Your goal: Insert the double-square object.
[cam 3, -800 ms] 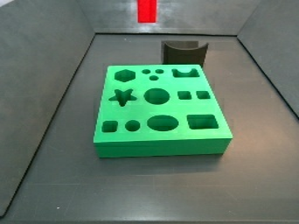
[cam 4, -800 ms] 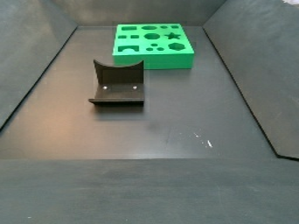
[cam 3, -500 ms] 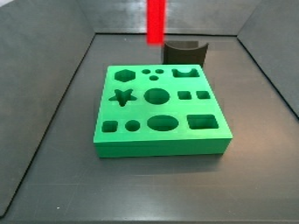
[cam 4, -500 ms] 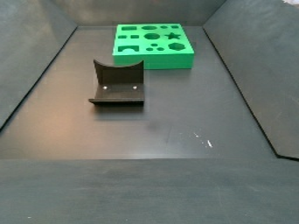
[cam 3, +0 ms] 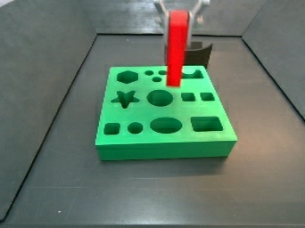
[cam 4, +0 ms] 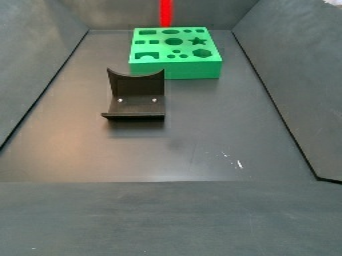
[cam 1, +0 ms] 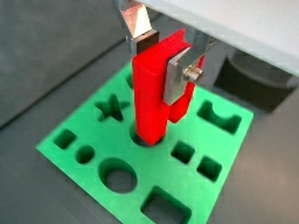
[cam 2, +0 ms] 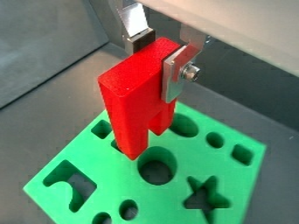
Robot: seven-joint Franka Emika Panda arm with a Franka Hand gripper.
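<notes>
My gripper (cam 1: 163, 54) clamps the double-square object (cam 1: 153, 94) upright above the green block (cam 1: 152, 157); lowered misaligned, it could jam on a rim below me.

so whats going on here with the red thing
A robot arm's gripper is shut on the double-square object, a tall red peg, holding it upright by its top end over the green block. The peg's lower end hangs just above the block's top face, near the large round hole; it is not in any hole yet. The fixture stands apart on the floor, untouched.
</notes>
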